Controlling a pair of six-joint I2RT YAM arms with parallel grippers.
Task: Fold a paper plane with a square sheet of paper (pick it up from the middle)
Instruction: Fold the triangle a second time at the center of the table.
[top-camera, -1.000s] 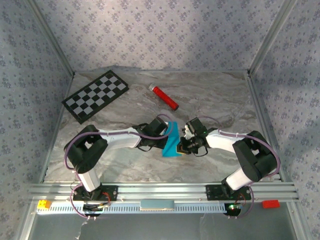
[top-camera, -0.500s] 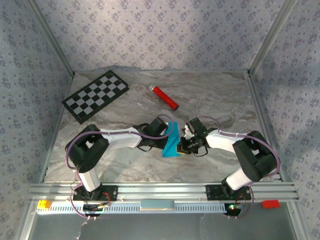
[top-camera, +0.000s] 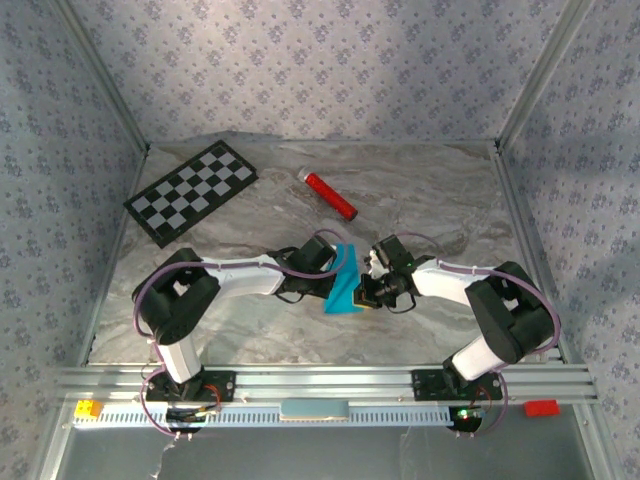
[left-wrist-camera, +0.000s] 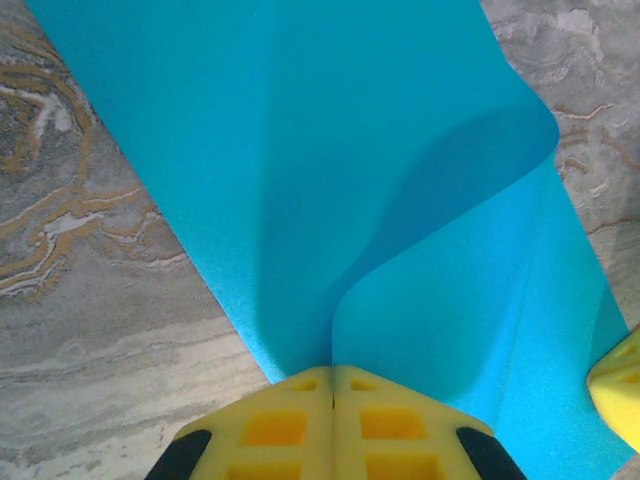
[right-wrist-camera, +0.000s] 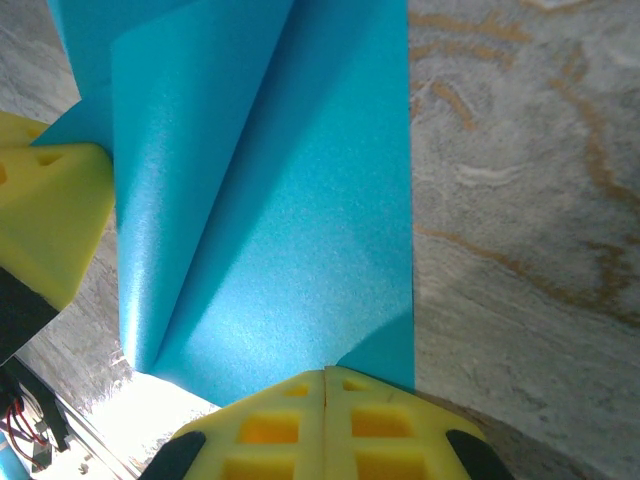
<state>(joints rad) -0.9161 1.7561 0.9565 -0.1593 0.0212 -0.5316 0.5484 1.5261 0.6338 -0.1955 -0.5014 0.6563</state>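
The left gripper (left-wrist-camera: 332, 372) and right gripper (right-wrist-camera: 325, 374) (2 pairs of yellow pads pressed together) each clamp the bent, thin bright cyan-blue square sheet of paper (top-camera: 343, 287) over the grey marble table (top-camera: 430, 190).

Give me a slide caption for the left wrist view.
Shut left gripper pinching the curled cyan sheet of paper over the marble tabletop.

Cyan-blue paper (left-wrist-camera: 300, 150) — red cylinder (top-camera: 331, 197)
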